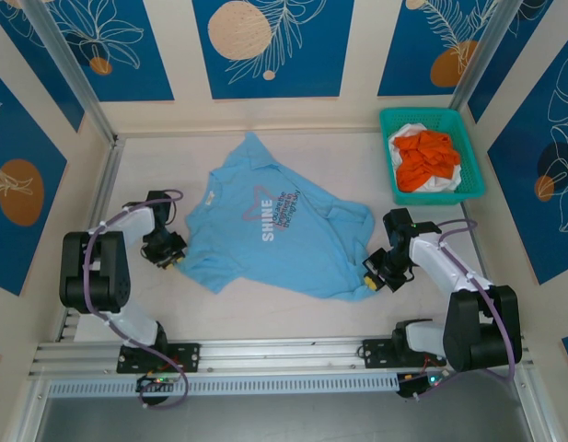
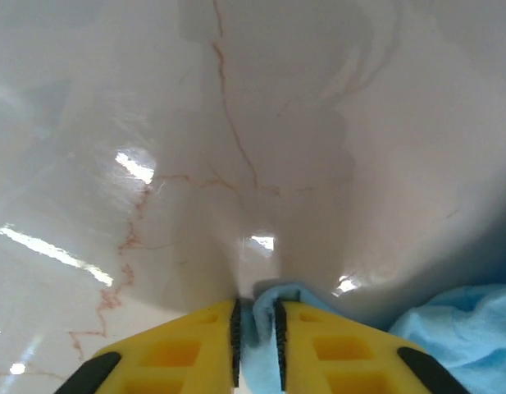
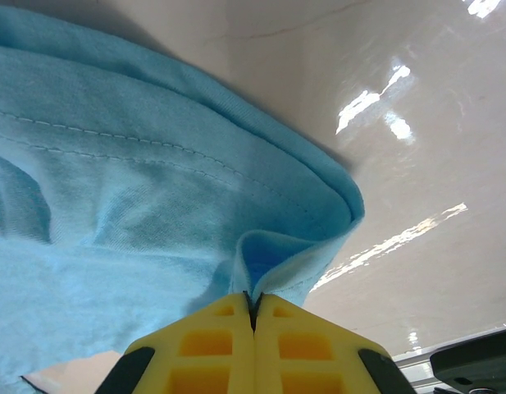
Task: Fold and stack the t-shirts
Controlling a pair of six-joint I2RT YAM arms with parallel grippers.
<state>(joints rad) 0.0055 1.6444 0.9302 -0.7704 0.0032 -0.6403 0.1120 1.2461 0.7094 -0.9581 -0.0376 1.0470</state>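
On the table (image 1: 256, 313), the light blue shirt (image 1: 274, 235) lies spread print-up, its side edges pinched by the left gripper (image 1: 167, 250) and right gripper (image 1: 371, 276), apparently to lift both for a fold. The wrist views show cloth clamped between each pair of jaws; the top view adds the orange shirt (image 1: 429, 157) waiting in the basket (image 1: 417, 112).

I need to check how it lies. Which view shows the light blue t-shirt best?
Top external: the whole light blue t-shirt lies spread, print up. The wrist views show close bits of its edge.
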